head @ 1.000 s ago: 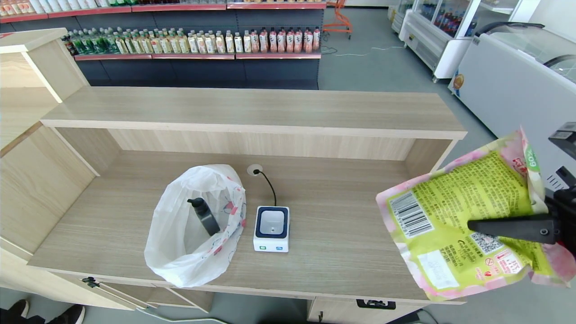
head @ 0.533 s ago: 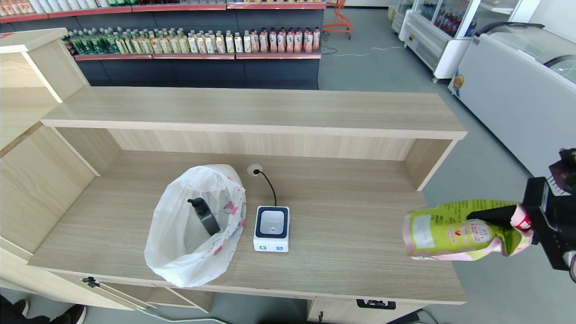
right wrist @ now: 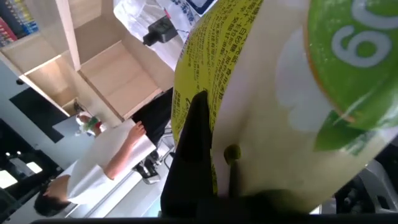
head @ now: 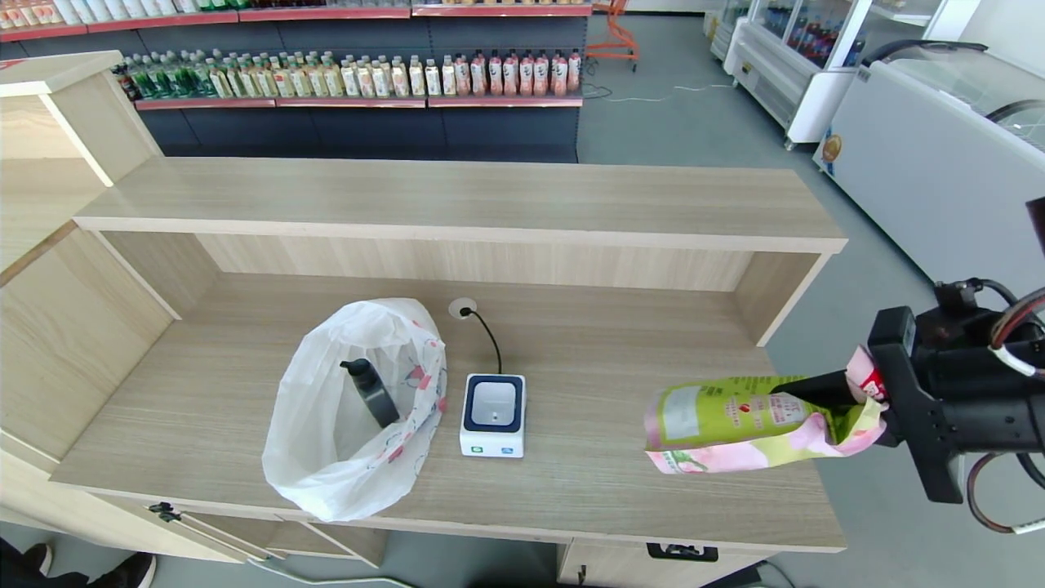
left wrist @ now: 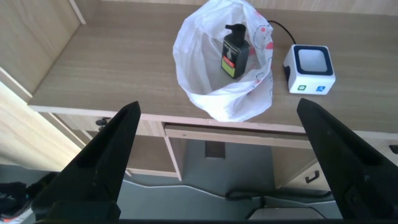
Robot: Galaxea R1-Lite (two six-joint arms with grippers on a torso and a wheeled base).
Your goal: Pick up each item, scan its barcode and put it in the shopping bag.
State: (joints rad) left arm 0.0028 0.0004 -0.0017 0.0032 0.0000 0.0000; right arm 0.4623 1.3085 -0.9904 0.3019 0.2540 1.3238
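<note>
- While the right gripper (head: 824,398) clamps one end of the green and pink snack pouch (head: 727,420), the pouch hangs roughly level above the counter (head: 612,482), at 3 o'clock from the scanner (head: 492,412).
- Likely best: carry it toward 9 o'clock, flat and low, with the barcode facing the scanner window. No barcode shows on its upper side.
- Left gripper (left wrist: 217,106): fingers spread wide, holding nothing.
- Shopping bag (head: 326,465), just beside the scanner at its 9 o'clock, holds a dark pump bottle (head: 371,392).
- Pale wood counter. Drink shelves (head: 351,77) at 12 o'clock, freezers (head: 922,139) at 2 o'clock.
</note>
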